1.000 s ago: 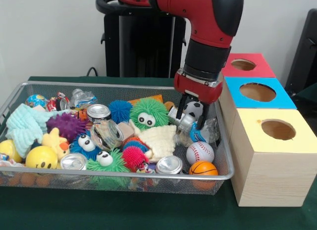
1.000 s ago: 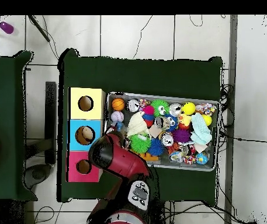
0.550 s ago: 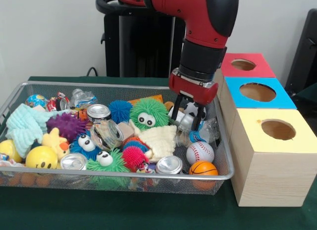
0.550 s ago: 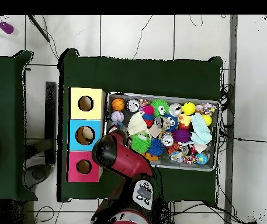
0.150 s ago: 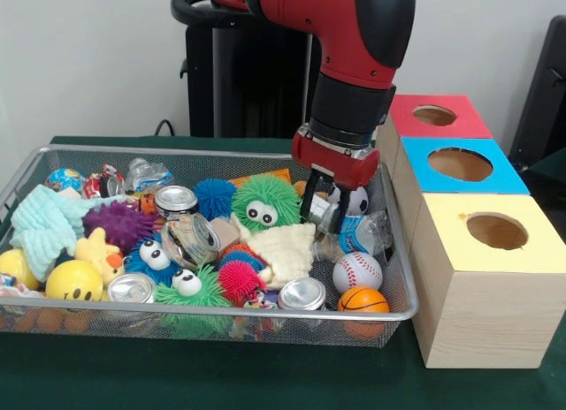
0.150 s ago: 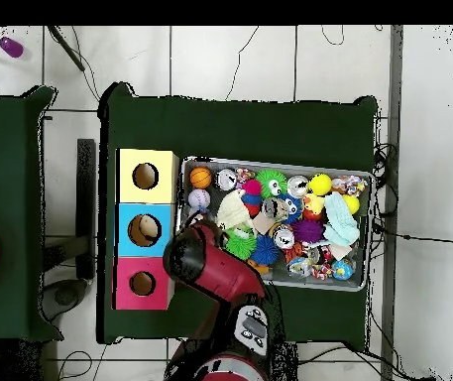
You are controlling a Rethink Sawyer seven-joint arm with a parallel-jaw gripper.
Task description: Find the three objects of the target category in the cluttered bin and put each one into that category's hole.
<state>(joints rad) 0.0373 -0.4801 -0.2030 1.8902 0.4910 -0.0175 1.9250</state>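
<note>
Front view: end effector [image 5: 324, 214] low in the mesh bin [image 5: 400, 277] at the end nearest the boxes, its fingers closed on a crushed can [image 5: 331, 216], apparently to carry it off; soccer ball [image 5: 355, 199] just behind, baseball [image 5: 357, 271] in front. Red box [image 5: 442, 127], blue box [image 5: 460, 185], yellow box [image 5: 486, 260] stand beside the bin, holes upward to receive drops. Overhead view: arm [image 6: 210, 273] covers that corner of the bin; the held can is hidden; worktop [image 6: 270, 124] green.

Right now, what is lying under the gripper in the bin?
Below the gripper lie a soccer ball, a clear crumpled bottle and a cream cloth. What the fingers touch is a crushed can.
</note>
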